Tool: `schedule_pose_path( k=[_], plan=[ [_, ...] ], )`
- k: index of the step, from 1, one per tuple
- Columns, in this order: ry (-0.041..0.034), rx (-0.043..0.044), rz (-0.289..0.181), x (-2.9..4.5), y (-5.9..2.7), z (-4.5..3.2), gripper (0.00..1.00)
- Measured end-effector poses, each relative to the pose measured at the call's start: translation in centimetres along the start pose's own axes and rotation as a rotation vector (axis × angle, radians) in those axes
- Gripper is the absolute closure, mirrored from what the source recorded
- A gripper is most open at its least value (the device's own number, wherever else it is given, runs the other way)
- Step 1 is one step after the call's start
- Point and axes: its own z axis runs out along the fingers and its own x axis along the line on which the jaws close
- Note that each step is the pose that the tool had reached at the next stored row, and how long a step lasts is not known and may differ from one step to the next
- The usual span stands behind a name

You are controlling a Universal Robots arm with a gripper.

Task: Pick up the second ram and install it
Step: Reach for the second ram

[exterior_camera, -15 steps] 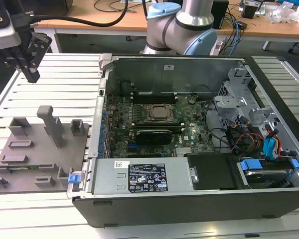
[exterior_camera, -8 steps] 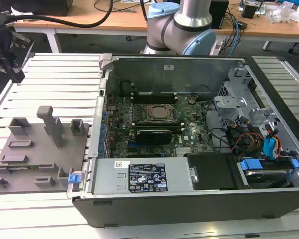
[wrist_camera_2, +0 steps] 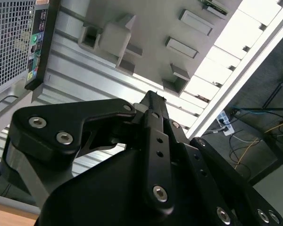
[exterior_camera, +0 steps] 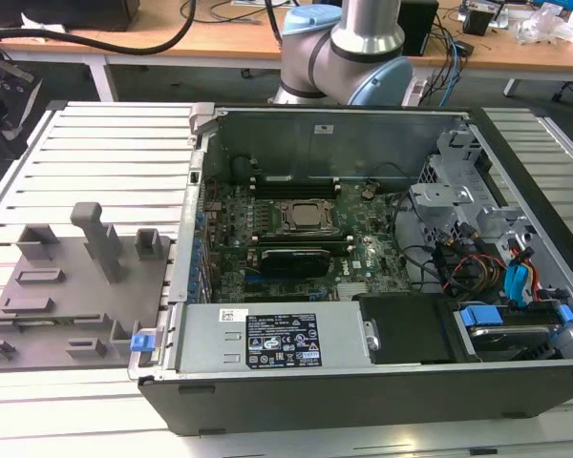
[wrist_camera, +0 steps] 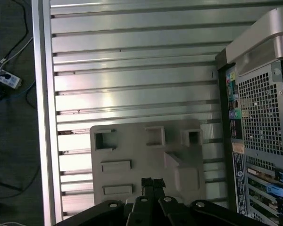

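Our claw (wrist_camera: 152, 181) is pinched shut, holding nothing, above the grey tray (wrist_camera: 132, 150). We should open it, then line it up along the second ram (wrist_camera_2: 213, 5).

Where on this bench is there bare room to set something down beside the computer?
The ribbed table is bare between the grey tray and its far edge, and along the near strip in front of the computer case. Inside the case it is crowded: motherboard, cables and drive cage leave little open space.
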Motion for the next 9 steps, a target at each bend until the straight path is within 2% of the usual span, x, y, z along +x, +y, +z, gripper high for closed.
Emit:
schedule_pose_path(
  k=[1, 3, 9],
  plan=[
    [0.0, -0.0001, 0.0, 0.3, -0.05, 0.01, 0.89],
    [0.0, -0.0001, 0.0, 0.46, -0.34, 0.0, 0.89],
    [-0.0008, 0.0105, 0.0, 0.34, -3.12, -0.08, 0.89]
  ],
)
